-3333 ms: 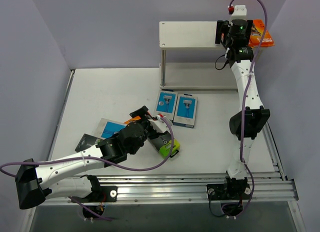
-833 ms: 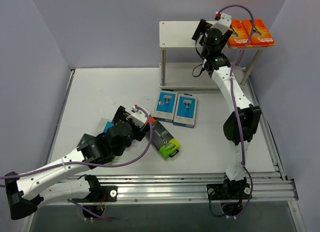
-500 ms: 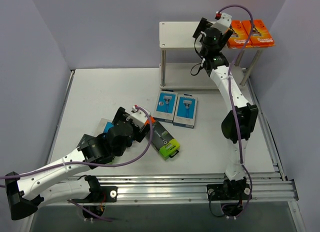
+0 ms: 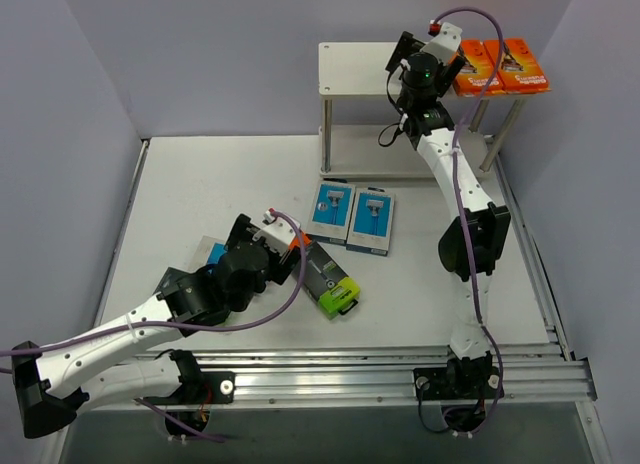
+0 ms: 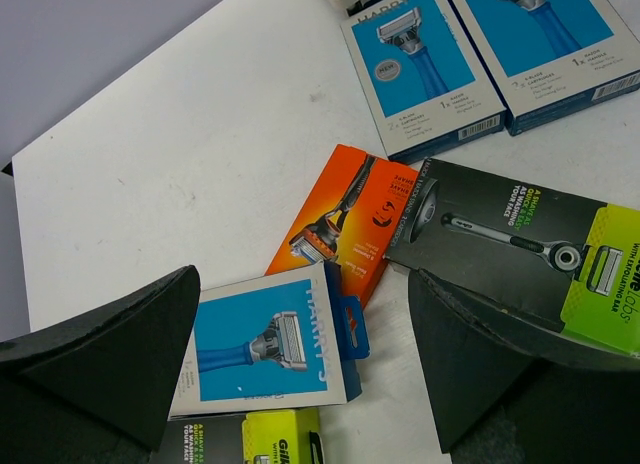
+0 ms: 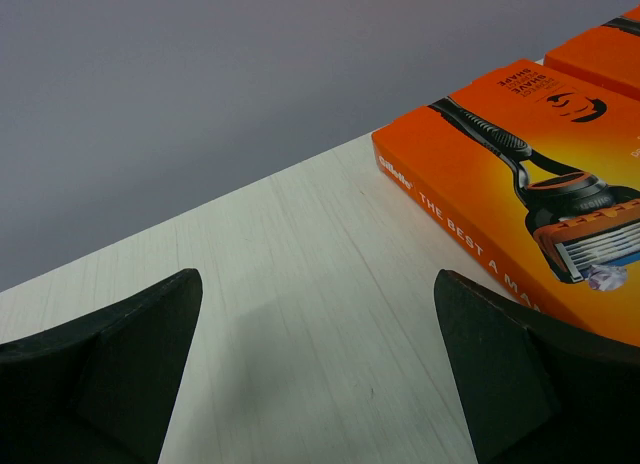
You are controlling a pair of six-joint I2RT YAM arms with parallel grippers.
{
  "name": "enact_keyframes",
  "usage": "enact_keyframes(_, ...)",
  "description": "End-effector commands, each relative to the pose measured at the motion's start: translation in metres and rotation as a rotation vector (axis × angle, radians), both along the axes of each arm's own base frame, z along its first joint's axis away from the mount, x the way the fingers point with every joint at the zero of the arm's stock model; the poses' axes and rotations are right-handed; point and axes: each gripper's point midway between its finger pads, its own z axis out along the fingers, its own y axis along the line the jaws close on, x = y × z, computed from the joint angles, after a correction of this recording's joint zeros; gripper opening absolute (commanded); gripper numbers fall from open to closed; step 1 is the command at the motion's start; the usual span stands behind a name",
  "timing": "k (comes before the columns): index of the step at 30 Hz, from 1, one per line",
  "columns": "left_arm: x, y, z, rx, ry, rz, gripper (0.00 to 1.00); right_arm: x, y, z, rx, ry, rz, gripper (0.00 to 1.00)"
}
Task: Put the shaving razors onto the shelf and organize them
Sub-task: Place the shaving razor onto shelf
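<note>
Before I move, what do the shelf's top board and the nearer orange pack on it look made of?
Top board: looks like off-white laminate or painted wood, matte, with faint straight grain lines; I can't tell which of the two. Orange pack: probably printed cardboard with a smooth finish, judging by its crisp folded edge and the lettering printed along its side panel.

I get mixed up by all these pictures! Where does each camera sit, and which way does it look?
Top external: high behind the robot, looking down on the table, shelf, left arm and right arm.
Left wrist: on the left arm, looking down at a black-and-lime pack on the table; the open left pincer shows.
Right wrist: on the right arm, looking along the shelf's top board at an orange pack; the open right pincer shows.
Shared: the top view shows both packs too.
</note>
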Motion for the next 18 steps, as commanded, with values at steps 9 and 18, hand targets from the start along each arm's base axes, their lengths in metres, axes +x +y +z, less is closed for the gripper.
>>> enact_keyframes(9,0.003,-0.002,-0.005,-0.024,0.008,0.019,0.94,0.012,-0.012,-0.018,0.007,0.011,-0.063,0.97)
enact_keyframes(18,0.003,-0.007,-0.01,-0.027,0.02,0.01,0.94,0.015,-0.018,-0.018,0.012,-0.003,-0.09,0.97)
